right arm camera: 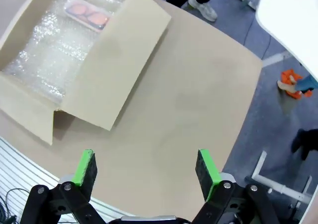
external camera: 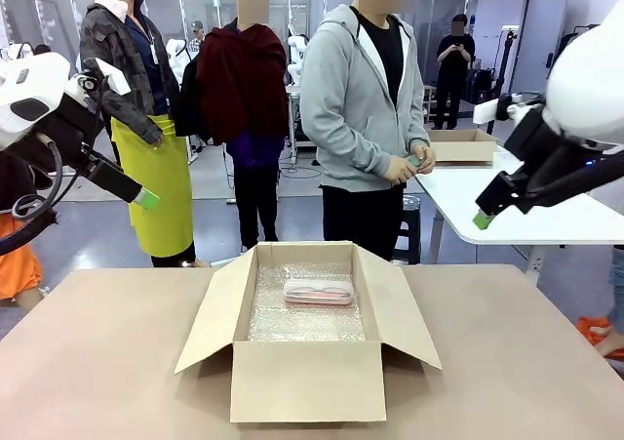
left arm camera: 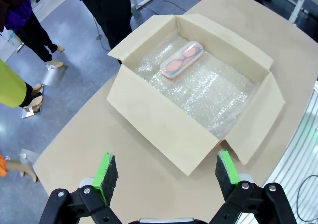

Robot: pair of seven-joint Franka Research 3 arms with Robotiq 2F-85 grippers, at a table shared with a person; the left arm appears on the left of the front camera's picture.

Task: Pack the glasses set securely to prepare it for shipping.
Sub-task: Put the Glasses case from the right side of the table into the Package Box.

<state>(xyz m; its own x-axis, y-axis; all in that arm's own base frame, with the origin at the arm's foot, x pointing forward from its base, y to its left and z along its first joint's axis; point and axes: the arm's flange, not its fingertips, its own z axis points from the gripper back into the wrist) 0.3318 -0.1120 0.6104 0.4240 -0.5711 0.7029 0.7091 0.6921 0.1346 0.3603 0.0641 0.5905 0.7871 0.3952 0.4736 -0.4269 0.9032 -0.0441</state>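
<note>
An open cardboard box [external camera: 304, 381] stands mid-table, lined with bubble wrap [external camera: 292, 318]. The pink case [external camera: 318, 292] lies flat on the wrap near the far wall, glasses showing through its clear top. It appears again as the pink case [left arm camera: 181, 60] and the pink case [right arm camera: 87, 14]. The person's hands [external camera: 409, 165] hold a small mint-green thing [external camera: 420, 158] that looks like the mint case. My left gripper [external camera: 146, 198] hangs high at the left, open and empty [left arm camera: 167, 172]. High at the right, my right gripper [external camera: 484, 219] is also open and empty [right arm camera: 146, 169].
The box's flaps [external camera: 205, 323] spread outward over the tan table [external camera: 107, 362]. The person in a grey hoodie [external camera: 356, 99] stands at the far edge. Behind to the right a white table [external camera: 546, 216] carries another cardboard box [external camera: 463, 145].
</note>
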